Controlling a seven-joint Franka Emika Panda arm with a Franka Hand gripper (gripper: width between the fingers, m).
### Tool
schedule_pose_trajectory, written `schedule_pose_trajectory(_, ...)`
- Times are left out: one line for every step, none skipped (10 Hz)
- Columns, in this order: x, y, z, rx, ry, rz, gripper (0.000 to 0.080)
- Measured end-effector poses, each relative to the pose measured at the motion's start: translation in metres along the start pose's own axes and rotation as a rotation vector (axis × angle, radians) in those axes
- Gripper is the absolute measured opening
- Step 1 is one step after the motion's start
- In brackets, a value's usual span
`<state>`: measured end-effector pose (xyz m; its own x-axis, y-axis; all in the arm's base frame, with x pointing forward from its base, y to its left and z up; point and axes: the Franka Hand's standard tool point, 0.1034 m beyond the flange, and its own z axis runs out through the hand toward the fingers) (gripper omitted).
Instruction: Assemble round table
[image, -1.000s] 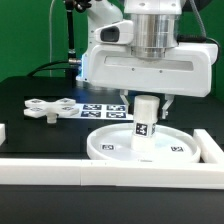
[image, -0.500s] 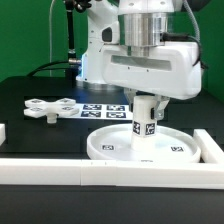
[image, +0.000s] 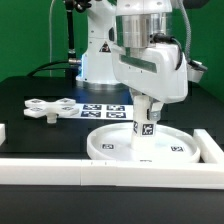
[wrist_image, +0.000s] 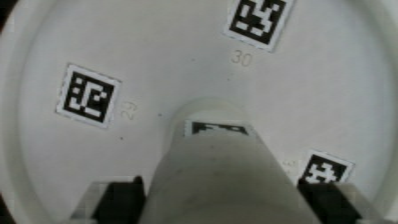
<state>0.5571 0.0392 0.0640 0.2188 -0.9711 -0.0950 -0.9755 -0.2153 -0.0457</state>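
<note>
Short white plastic cylindrical leg (image: 145, 124) stands upright at the centre of the large rimmed round white plastic disc (image: 104, 149). Its lower end rests on the disc floor, or very close to it; contact can't be confirmed from either view.

Two-finger gripper (image: 147, 102) is pinched on the leg's upper end. In the wrist view a dark finger pad (wrist_image: 121, 200) sits against the leg's flank, with the other pad only partly visible.

Flat cross-shaped lobed white base (image: 47, 108) lies loose on the black table, at about 10 o'clock from the disc in the exterior view and well apart from it. The marker board (image: 103, 108) lies at about 10 to 11 o'clock, just behind the disc rim.

Handling judgement:
- All parts are probably light, stiff and smooth moulded plastic
- The round leg could slip or twist between flat pads, so take it across its diameter near the top and keep it vertical
- The disc is braced only at its front and right by the white rails and may skid or tip if the leg is pushed off-centre
- The base is thin, so take it across one lobe's edges
</note>
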Motion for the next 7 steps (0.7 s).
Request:
schedule_pose_trajectory(0.0034,-0.0023,-0.0001,0.045,-0.013,0.140,0.0409)
schedule_pose_trajectory(0.0064,-0.0014,-0.0003,0.085,-0.021,0.273,0.0409)
schedule_pose_trajectory(0.0061,-0.0001,-0.0005,0.107,-0.031,0.374,0.0409)
schedule_pose_trajectory(0.0026,-0.0004,0.0000,0.113,-0.046,0.475,0.0409)
schedule_pose_trajectory(0.0013,-0.0003,0.0003,0.119,-0.068,0.549,0.0409)
schedule_pose_trajectory(-0.0002,-0.0004,0.0005,0.123,-0.083,0.604,0.0409)
schedule_pose_trajectory(-0.0001,-0.0004,0.0006,0.123,-0.083,0.609,0.0409)
